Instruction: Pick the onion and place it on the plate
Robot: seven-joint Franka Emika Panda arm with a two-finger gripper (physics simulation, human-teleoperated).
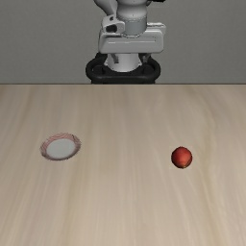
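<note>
Since nothing has been lifted yet, the wide wooden surface (123, 207) carries both of the task's things out in the open, well apart from each other. Next in bulk is the arm (128, 14), folded up above its dark base (123, 69) at the surface's far edge. Its claw (131, 43) is held high and back from everything. My guess is that it is parked there so the whole working area lies free for a first reach. Whether the claw is apart or together I cannot tell from this angle, though the onion is plainly not in it.

The plate (45, 147) is small, round and pale with a reddish rim. It lies flat toward the exterior view's left and has nothing on it, so it is ready to receive.

Smallest is the onion (182, 157), a reddish-brown ball resting on the bare surface toward the exterior view's right, touching nothing else. Being round, it would likely roll if nudged off-centre, so a grip square across its middle seems wise. It should be set down low, since the plate looks too shallow to stop it.
</note>
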